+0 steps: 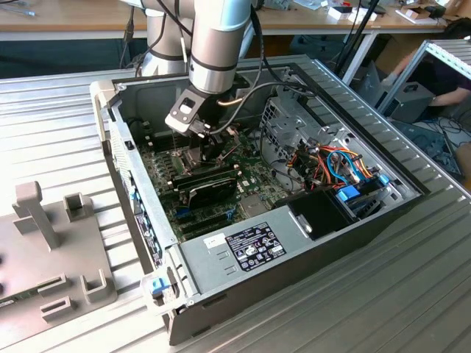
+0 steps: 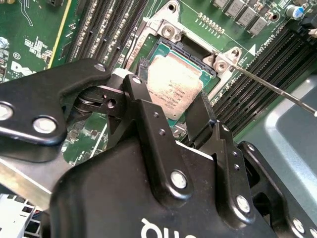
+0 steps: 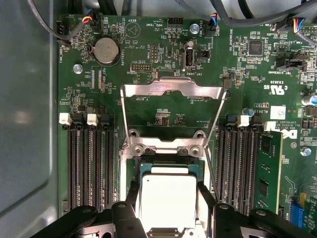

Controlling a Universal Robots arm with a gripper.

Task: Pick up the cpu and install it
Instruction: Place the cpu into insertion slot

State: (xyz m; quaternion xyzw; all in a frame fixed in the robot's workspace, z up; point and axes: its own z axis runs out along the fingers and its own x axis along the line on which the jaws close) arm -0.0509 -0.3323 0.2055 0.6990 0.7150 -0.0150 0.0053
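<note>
**Cpu held at the socket inside the open case**

The arm reaches down into the open computer case (image 1: 294, 257), which lies on the slatted metal bench (image 1: 59, 125). The gripper (image 1: 208, 143) hangs low over the motherboard (image 3: 237, 64), towards the case's far wall in the exterior view.

In both wrist views the gripper is clenched on the cpu (image 3: 168, 198). Its two black fingers (image 3: 131, 201) press against opposite edges of the chip, whose flat silver-grey top faces up between them. The cpu lies square over the socket, inside the socket's dark border. Whether it is fully seated or a hair above the contacts cannot be told.

The hinged metal socket frame (image 3: 171, 88) is swung open and stands up from its hinge just beyond the cpu's far edge. In the second wrist view a thin metal lever (image 2: 277, 89) runs from the socket's corner out over the memory slots.

Rows of empty memory slots (image 3: 89, 168) flank the socket on both sides, and a green memory module (image 3: 267, 168) stands in a slot of the other bank. A round coin battery (image 3: 106, 51) sits near one corner of the board, well apart from the socket.

In the exterior view a long black module (image 1: 210, 184) lies on the board just nearer than the gripper. The labelled power supply (image 1: 250, 246) fills the case's near edge. A grey fixture block (image 1: 44, 243) rests at the bench's near corner on the exterior view's left
</note>
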